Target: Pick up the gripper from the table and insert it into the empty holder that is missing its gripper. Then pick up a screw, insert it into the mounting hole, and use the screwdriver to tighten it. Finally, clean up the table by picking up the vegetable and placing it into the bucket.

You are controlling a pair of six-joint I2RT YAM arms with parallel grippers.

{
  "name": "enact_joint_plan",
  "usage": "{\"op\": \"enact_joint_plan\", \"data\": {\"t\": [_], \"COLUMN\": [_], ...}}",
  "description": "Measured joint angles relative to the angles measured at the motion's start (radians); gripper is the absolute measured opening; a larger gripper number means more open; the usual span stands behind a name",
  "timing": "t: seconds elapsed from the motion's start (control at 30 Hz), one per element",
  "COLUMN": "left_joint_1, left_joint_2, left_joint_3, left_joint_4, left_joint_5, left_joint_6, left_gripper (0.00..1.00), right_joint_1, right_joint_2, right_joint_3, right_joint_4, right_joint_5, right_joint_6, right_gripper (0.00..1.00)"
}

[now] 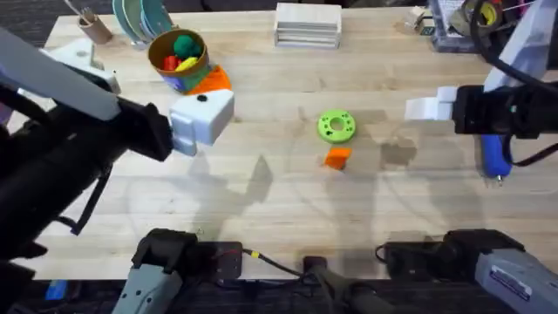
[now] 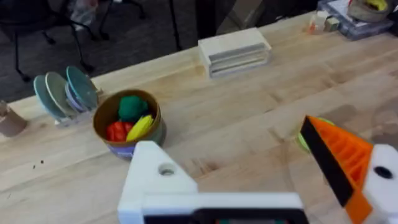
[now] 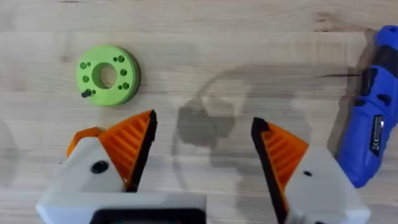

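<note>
Wooden desk (image 1: 261, 201): the gripper (image 1: 337, 157) lies just below the green disc (image 1: 336, 126); its long axis is unclear. Right of the disc, the screwdriver (image 1: 494, 155) runs lengthwise, tip toward the arm bases. Right claw (image 3: 202, 146) gapes empty; left claw (image 2: 249, 162) open, empty.

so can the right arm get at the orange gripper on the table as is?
Probably yes. The right gripper is open and empty, and the bare table between it and the orange gripper, beside the green disc, holds nothing.

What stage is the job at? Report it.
Nothing looks done: the gripper lies on the table and the holder is bare. Nothing is in hand; the right gripper, jaws open, hovers beside the screwdriver. Left: insertion, screw, tightening, cleanup.
</note>
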State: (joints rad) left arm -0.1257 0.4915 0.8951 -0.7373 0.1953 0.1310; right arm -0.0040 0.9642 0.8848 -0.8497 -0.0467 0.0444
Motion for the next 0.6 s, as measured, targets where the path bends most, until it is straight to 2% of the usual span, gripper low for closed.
{"op": "enact_joint_plan", "data": {"t": [0.27,0.43,0.6], "left_joint_1": [0.0,0.0,0.0], "left_joint_2": [0.0,0.0,0.0], "left_joint_3": [0.0,0.0,0.0], "left_joint_4": [0.093,0.114,0.193], "left_joint_5": [0.022,0.022,0.019], "left_joint_6": [0.0,0.0,0.0], "left_gripper": [0.993,0.993,0.993], "right_joint_1": [0.0,0.0,0.0], "right_joint_2": [0.0,0.0,0.0], "right_joint_3": [0.0,0.0,0.0], "right_joint_4": [0.0,0.0,0.0], "right_joint_5": [0.0,0.0,0.0], "right_joint_6": [0.0,0.0,0.0], "right_gripper": [0.991,0.992,0.991]}}
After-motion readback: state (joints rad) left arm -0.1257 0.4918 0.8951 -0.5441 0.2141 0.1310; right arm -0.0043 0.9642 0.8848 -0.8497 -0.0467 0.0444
